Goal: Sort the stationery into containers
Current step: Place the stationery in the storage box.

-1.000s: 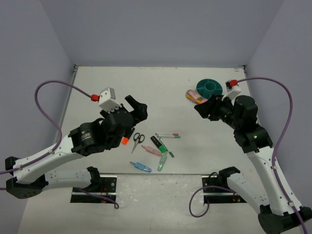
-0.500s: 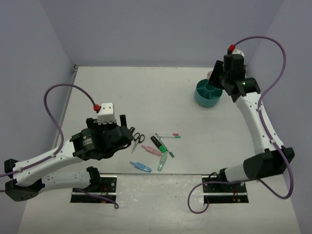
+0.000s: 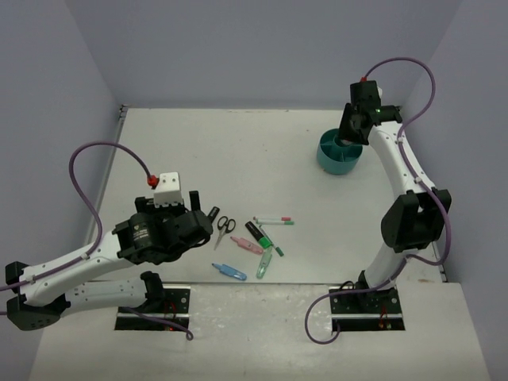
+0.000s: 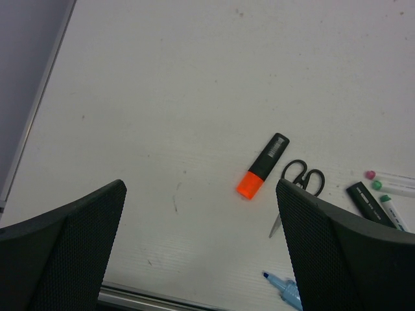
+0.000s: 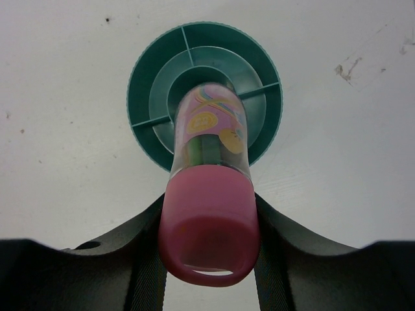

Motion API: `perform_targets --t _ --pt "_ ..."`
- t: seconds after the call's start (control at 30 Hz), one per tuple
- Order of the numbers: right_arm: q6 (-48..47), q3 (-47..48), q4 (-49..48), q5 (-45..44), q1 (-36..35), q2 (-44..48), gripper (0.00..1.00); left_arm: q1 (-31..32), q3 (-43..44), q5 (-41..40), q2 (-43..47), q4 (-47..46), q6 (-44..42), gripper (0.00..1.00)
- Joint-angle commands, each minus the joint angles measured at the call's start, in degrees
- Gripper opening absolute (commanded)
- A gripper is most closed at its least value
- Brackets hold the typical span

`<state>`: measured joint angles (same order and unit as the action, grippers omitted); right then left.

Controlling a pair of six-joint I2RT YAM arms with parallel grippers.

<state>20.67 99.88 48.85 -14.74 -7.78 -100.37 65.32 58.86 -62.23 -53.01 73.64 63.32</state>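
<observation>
Right tool: up over the teal organizer, by the bench's far right corner.
Left tool: up high, fingers apart, just left of the scissors.
Cluster toward the near edge: three pens, green highlighter, pink clip, green clip, blue clip.

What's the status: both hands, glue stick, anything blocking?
Left hand open and empty above the orange highlighter. Right hand shut on glue stick, lined up over teal organizer centre cup. Nothing in the way.
</observation>
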Motion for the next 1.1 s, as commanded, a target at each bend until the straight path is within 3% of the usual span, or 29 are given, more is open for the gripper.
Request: perform_targets --t 0.0,0.4,0.43,0.47,0.57,0.7,0.83,1.07 --pt "-1.5 1.8 0.4 0.1 0.2 -1.8 0.00 -0.3 -0.5 -2.9 1.8 -1.9 -0.3 1.00" --pt "-2.2 1.3 -1.5 2.3 0.3 -3.6 0.00 -0.3 -0.8 -2.5 2.4 -2.5 -0.7 1.00" --pt "-2.1 1.8 -1.3 2.2 0.3 -3.9 0.08 -0.3 -0.7 -2.5 2.4 -2.5 -0.8 1.00" --pt "-2.0 2.5 -0.9 2.1 0.3 -4.5 0.26 -0.3 -0.7 -2.5 2.4 -2.5 -0.8 1.00" --pt "-1.9 4.4 0.8 1.7 0.3 -5.0 0.61 -0.3 -0.9 -2.3 2.5 -2.8 -1.0 1.00" --pt "-1.8 6.6 2.3 3.0 0.2 -3.7 0.66 -0.3 -1.1 -2.0 2.3 -3.4 -1.4 1.00" --pt "-1.8 8.1 2.9 4.7 -0.1 0.1 0.98 -0.3 -1.0 -1.9 1.5 -2.9 -0.8 1.00" --pt "-2.0 2.4 2.4 2.7 -6.2 10.4 0.99 -0.3 -0.1 -2.1 -1.2 0.2 3.0 1.00"
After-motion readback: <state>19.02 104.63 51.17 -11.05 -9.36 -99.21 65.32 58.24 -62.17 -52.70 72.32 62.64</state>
